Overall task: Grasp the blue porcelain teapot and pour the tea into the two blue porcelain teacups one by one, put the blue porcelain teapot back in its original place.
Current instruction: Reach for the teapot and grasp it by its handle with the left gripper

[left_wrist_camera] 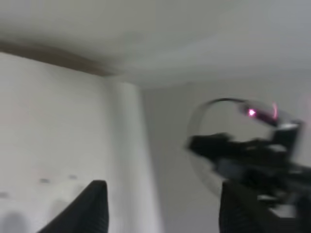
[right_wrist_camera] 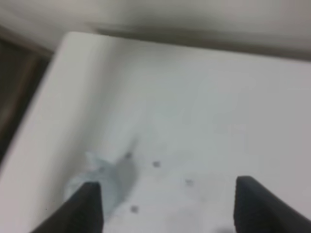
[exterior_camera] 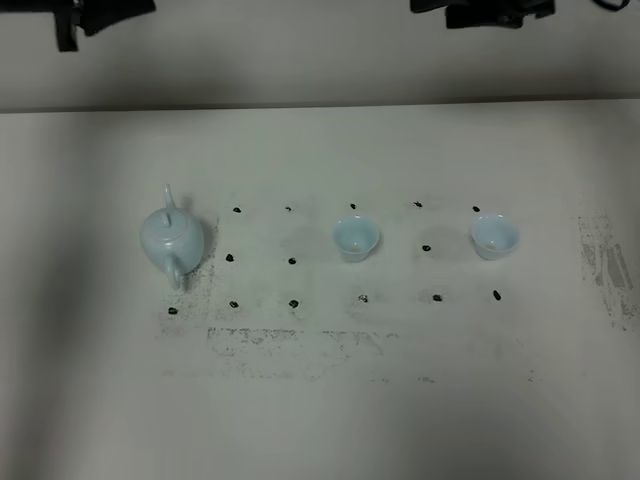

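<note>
The blue porcelain teapot point(exterior_camera: 172, 240) stands upright on the left of the white table, lid on, spout pointing to the far side. It shows blurred and small in the right wrist view point(right_wrist_camera: 95, 174), partly behind one finger. The two blue porcelain teacups stand upright to its right, one in the middle point(exterior_camera: 356, 238) and one further right point(exterior_camera: 494, 236). My left gripper point(left_wrist_camera: 165, 211) is open and empty, far from the teapot. My right gripper point(right_wrist_camera: 170, 206) is open and empty, high above the table. Only dark parts of the left arm point(exterior_camera: 100, 15) and right arm point(exterior_camera: 490, 12) show at the far edge.
Small black marks point(exterior_camera: 292, 262) dot the table point(exterior_camera: 320, 420) in rows around the teapot and cups. Scuffed grey patches lie near the front point(exterior_camera: 290, 345) and at the right side point(exterior_camera: 605, 265). The left wrist view shows the other arm point(left_wrist_camera: 252, 155), blurred.
</note>
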